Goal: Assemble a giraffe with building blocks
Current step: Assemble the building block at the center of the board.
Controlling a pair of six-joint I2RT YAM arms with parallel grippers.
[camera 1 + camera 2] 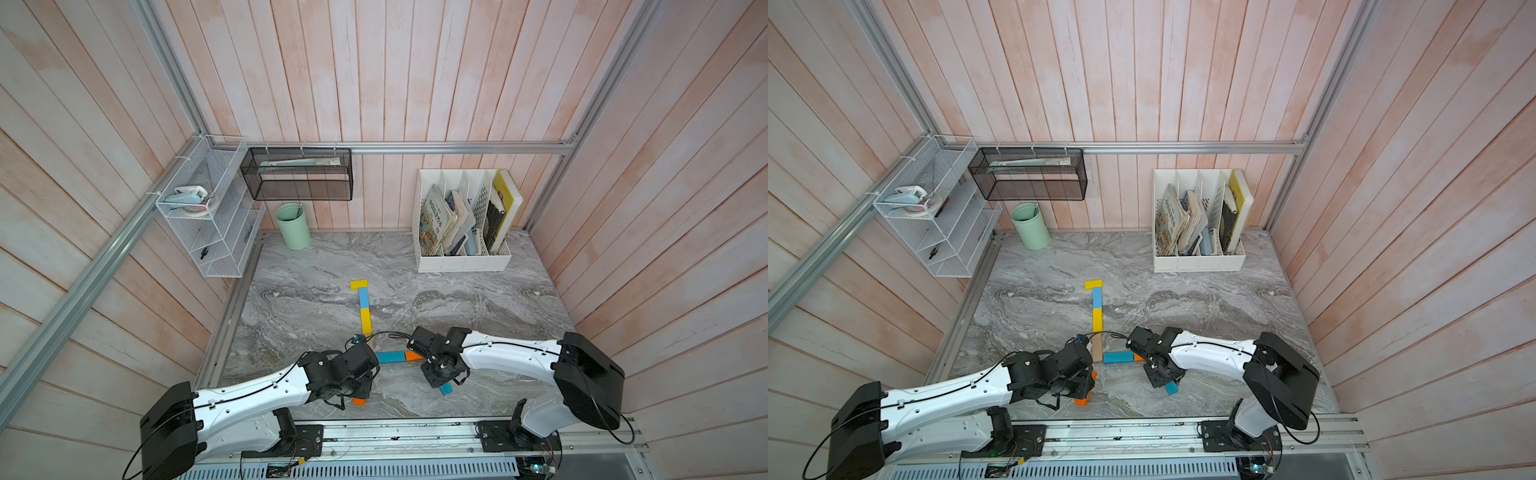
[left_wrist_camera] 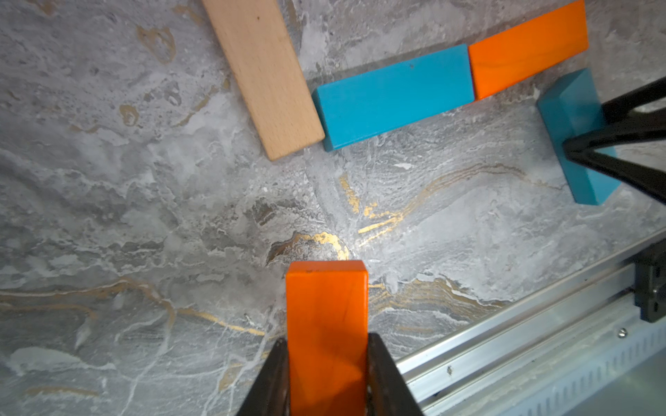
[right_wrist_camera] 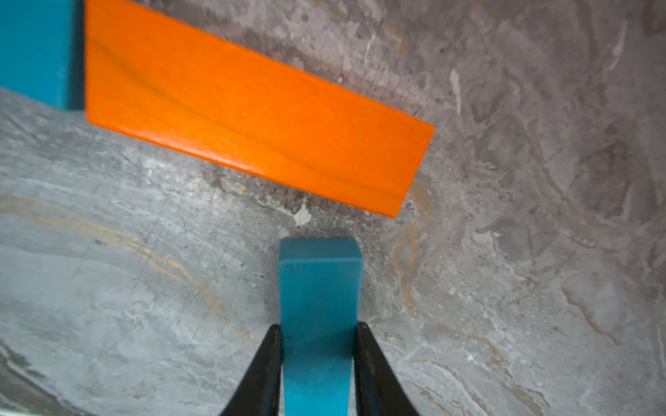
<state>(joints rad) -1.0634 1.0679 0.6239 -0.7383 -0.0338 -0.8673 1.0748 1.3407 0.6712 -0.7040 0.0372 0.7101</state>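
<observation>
The giraffe lies flat on the marble table in both top views: yellow head (image 1: 358,284), blue block (image 1: 363,298) and yellow block (image 1: 365,321) as the neck, then a tan block (image 2: 266,72). A blue block (image 2: 393,95) and an orange block (image 2: 526,47) run end to end from the tan block's foot. My left gripper (image 2: 327,338) is shut on a second orange block (image 2: 327,306), held short of the tan block's end. My right gripper (image 3: 319,326) is shut on a teal block (image 3: 319,281), just below the orange back's free end (image 3: 396,169).
A green cup (image 1: 293,226) stands at the back left and a white file holder (image 1: 463,262) with books at the back right. A white wire rack (image 1: 208,208) and a black mesh basket (image 1: 297,174) hang on the walls. An aluminium rail (image 1: 395,432) runs along the front edge.
</observation>
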